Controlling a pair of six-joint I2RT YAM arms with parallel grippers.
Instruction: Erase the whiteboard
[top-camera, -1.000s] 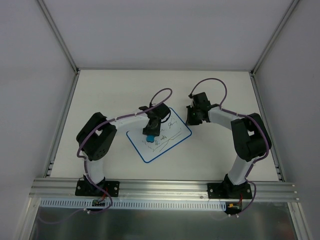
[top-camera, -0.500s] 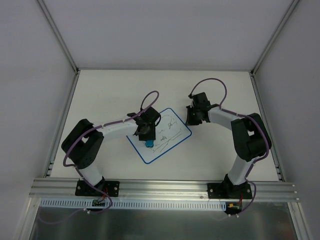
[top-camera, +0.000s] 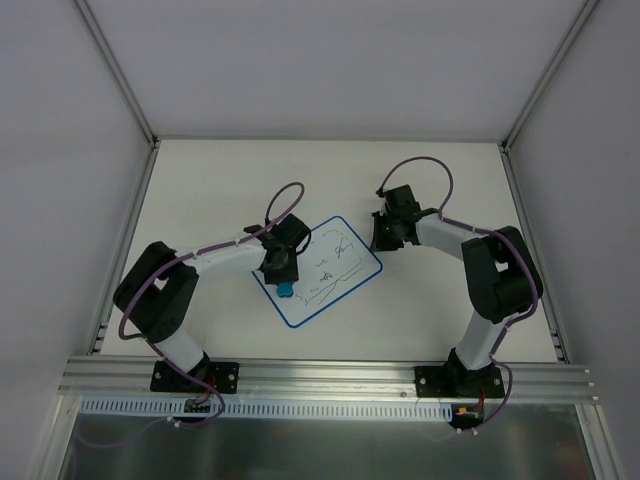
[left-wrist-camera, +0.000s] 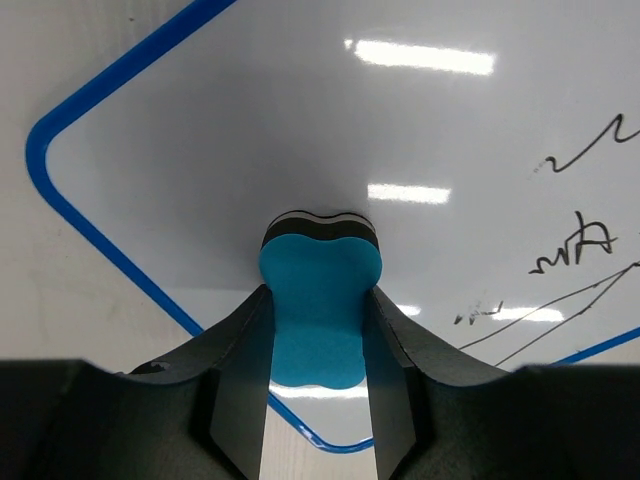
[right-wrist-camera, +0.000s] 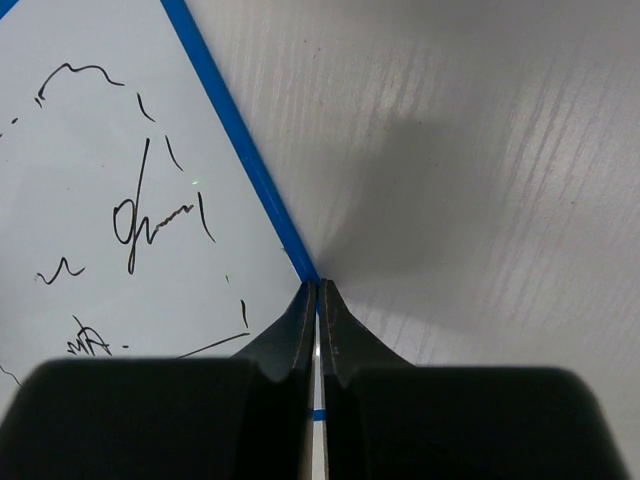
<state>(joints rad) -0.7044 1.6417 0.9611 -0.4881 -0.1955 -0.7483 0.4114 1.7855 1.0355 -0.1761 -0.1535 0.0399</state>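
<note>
The whiteboard (top-camera: 345, 262) lay askew at mid-table, dark scribbles (right-wrist-camera: 150, 220) on its right half. The left gripper (left-wrist-camera: 318, 300) clamped a blue eraser (left-wrist-camera: 320, 310) against its left half. The right gripper (right-wrist-camera: 318, 290), fingers pinched together, touched the board's right border.

Dark handwritten scribbles (right-wrist-camera: 150, 215) are seen across the whiteboard (top-camera: 335, 272); no word, number, label or brand can be read in any view.
</note>
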